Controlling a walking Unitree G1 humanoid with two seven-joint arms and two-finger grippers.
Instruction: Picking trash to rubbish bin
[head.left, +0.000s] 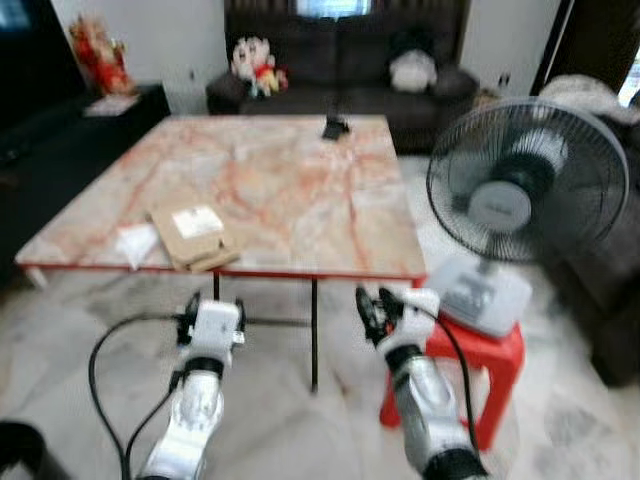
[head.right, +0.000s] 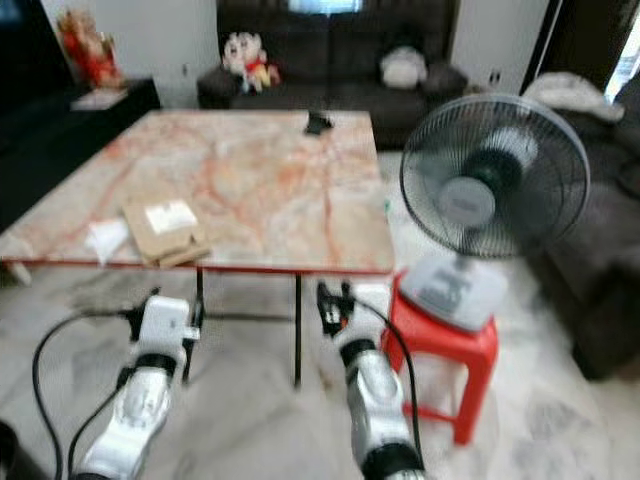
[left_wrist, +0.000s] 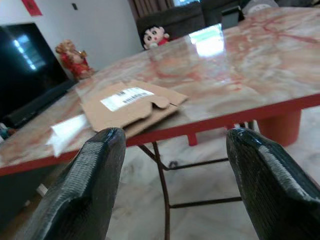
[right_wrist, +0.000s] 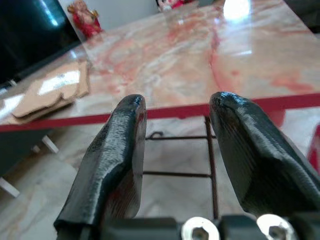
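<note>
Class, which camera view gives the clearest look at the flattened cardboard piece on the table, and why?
The left wrist view: the flattened cardboard lies close and sharp, its white label readable as a printed sticker. Both eye views show it whole but small and blurred near the table's front left edge. The right wrist view catches it far off to one side.

left pincer (left_wrist: 170, 165) — fingers apart | right pincer (right_wrist: 175, 150) — fingers apart, both raised forward
</note>
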